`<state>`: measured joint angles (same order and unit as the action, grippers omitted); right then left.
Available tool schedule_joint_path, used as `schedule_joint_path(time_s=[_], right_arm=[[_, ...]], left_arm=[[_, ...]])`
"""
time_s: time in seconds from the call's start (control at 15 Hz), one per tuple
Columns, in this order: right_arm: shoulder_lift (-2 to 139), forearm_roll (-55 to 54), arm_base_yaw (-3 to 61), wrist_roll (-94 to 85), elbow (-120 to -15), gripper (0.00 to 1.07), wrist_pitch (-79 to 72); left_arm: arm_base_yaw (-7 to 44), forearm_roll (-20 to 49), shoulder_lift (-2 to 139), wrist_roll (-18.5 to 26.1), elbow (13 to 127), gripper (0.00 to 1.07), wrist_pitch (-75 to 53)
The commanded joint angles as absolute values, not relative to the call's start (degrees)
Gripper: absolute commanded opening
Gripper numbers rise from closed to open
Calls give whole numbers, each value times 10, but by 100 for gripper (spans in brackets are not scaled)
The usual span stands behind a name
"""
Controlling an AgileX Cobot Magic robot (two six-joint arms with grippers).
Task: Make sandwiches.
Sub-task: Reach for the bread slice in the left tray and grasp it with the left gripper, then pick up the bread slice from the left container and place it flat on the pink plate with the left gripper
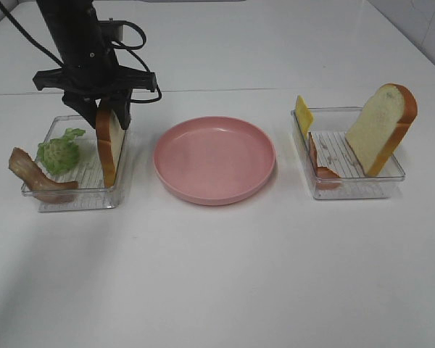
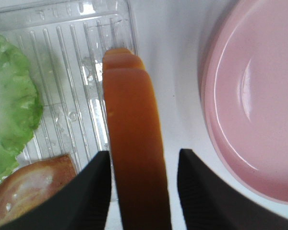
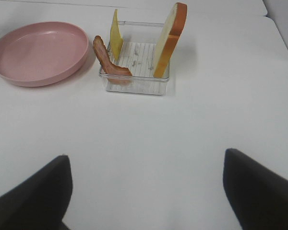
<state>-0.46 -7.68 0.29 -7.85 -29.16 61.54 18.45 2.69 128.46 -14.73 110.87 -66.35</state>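
- The smooth white table [image 1: 217,283] carries everything.
- The left gripper [image 1: 110,119] stands over the left tray [image 1: 72,199] of clear ribbed plastic. Its jaws are half open astride an upright bread slice [image 1: 109,148]. One finger touches the orange-brown crust and the other stands just clear.
- The right gripper [image 3: 145,155] gapes wide above the table, holding nothing.
- The round pink plate [image 1: 214,159] sits between the trays.
- The right tray [image 1: 355,190] holds a second slice [image 1: 383,127], a cheese square [image 1: 304,114] and a bacon strip [image 1: 322,163].
- Crinkled lettuce [image 1: 59,154] lies in the left tray.

No legible text, labels, brands or numbers anywhere.
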Motion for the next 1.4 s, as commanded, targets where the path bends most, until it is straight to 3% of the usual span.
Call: schedule_joint_path(time_s=[0.07,0.2,0.8,1.4], right_arm=[[-11,-78,-1,-79,-290,80,609],[-11,-78,-1,-79,-290,80,609],[-11,-78,-1,-79,-290,80,609],[-11,-78,-1,-79,-290,80,609]], left_arm=[[185,23,1285,-154,1109,22,-651],[185,23,1285,-154,1109,0,-649],[184,96,1210,-133,1224,0,-714],[184,489,1375,41,1247,0,-651]])
